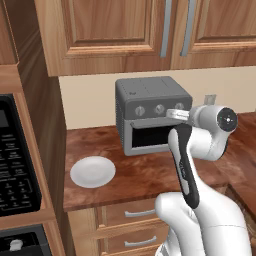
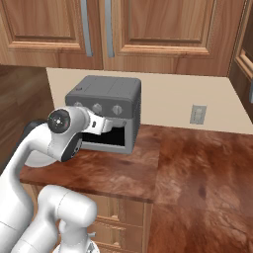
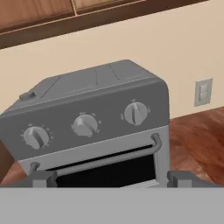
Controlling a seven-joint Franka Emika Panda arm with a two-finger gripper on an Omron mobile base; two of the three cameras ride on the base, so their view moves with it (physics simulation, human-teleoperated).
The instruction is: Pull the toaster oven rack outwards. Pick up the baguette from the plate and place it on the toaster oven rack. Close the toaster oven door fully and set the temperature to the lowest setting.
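- White plate (image 1: pixel 92 171) lies bare on the wooden counter (image 1: pixel 145 172), left of the toaster oven (image 1: pixel 150 114).
- From the right, we see the gripper (image 2: pixel 109 124) at the oven's front.
- Hand view: we note fingers (image 3: pixel 43 178) spread wide before the shut toaster oven door (image 3: pixel 105 164).

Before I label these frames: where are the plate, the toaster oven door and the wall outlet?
plate (image 1: pixel 93 171): left base view, its centre.
toaster oven door (image 3: pixel 105 160): hand view, bar handle.
wall outlet (image 2: pixel 197 114): right base view, its faceplate.

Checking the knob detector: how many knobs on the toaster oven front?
3, in one row above the door on the toaster oven: the left knob, the middle knob and the right knob. None looks hidden from the hand camera.
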